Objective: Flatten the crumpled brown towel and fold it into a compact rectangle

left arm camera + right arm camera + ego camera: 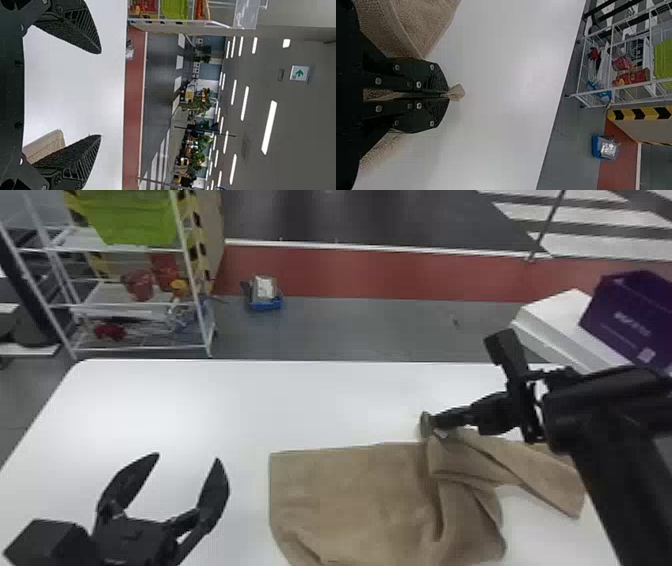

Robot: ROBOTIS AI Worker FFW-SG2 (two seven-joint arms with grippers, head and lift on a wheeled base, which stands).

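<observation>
The brown towel [350, 495] lies on the table's near middle, its left part fairly flat, its right part bunched in folds with a strip stretching right. At its far edge, my right gripper [430, 424] is shut on a bit of the cloth. The right wrist view shows a small towel tip [457, 92] poking out from between the closed fingers of the right gripper [448, 95]. Left of the towel, my left gripper [189, 460] stands open and holds nothing. In the left wrist view, the left gripper [101, 94] has a towel corner [49, 143] beside one finger.
The white table [200, 400] extends beyond and left of the towel. A purple box [632, 315] rests on a white box [555, 320] past the table's far right. On the floor at the back left stands a white wire rack [140, 302], with a blue bin [265, 304] nearby.
</observation>
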